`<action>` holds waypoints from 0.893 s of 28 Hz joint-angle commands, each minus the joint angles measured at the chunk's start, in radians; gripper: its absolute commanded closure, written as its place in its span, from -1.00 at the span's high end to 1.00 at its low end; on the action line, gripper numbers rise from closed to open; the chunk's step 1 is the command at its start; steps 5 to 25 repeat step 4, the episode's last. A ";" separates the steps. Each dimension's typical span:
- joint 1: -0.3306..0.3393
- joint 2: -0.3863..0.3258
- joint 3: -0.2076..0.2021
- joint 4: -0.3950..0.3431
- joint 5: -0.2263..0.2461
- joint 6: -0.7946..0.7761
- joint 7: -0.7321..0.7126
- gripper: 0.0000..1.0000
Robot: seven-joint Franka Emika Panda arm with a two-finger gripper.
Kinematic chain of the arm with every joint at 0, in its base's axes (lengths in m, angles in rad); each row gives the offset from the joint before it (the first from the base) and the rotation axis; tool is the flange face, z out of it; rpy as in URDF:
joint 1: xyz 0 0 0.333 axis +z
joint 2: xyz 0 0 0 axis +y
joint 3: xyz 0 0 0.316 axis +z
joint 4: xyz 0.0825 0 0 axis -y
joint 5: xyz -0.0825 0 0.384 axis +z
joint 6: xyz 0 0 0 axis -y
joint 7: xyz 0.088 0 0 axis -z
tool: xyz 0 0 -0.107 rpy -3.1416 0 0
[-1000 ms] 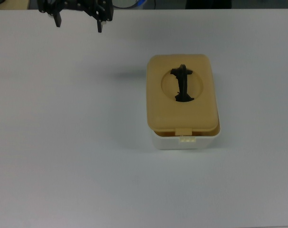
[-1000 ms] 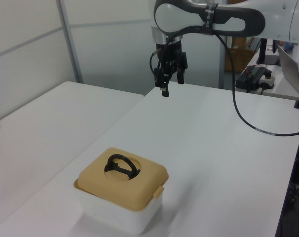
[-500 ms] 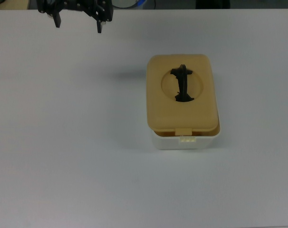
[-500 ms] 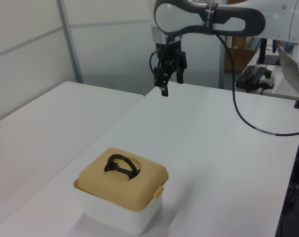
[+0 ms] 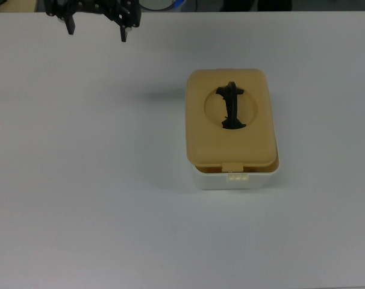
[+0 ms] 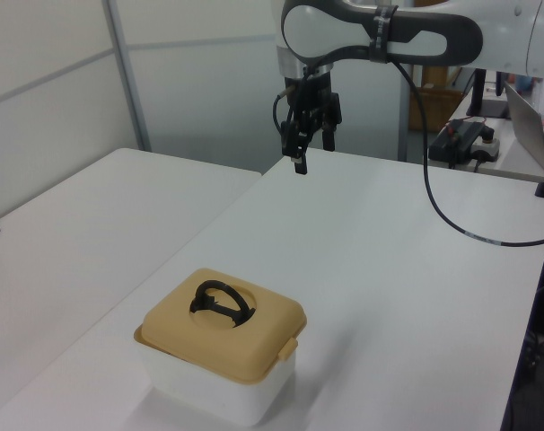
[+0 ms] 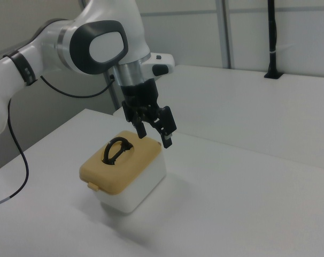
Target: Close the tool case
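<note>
In the top view, one tool case (image 5: 232, 129) sits on the table (image 5: 80, 180), tan lid (image 5: 230, 117) on top. One gripper (image 5: 97, 28) hangs far off, fingers apart. The left view shows one black handle (image 6: 220, 303). The right view shows one arm (image 7: 92, 48).

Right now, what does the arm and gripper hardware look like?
The arm is glossy white with dark grey joint covers and black bands at link seams. A silver wrist section leads to a black two-finger gripper with slim black fingers. A thin black cable hangs off the arm in a loop, visible in the left view and right view.
</note>
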 commanded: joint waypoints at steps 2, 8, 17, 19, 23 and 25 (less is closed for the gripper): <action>-0.004 -0.012 -0.007 -0.013 0.019 0.024 -0.020 1.00; -0.006 -0.012 -0.007 -0.013 0.019 0.024 -0.020 1.00; -0.006 -0.012 -0.007 -0.013 0.019 0.024 -0.020 1.00; -0.006 -0.012 -0.007 -0.013 0.019 0.024 -0.020 1.00; -0.006 -0.012 -0.007 -0.013 0.019 0.024 -0.020 1.00; -0.006 -0.012 -0.007 -0.013 0.019 0.024 -0.020 1.00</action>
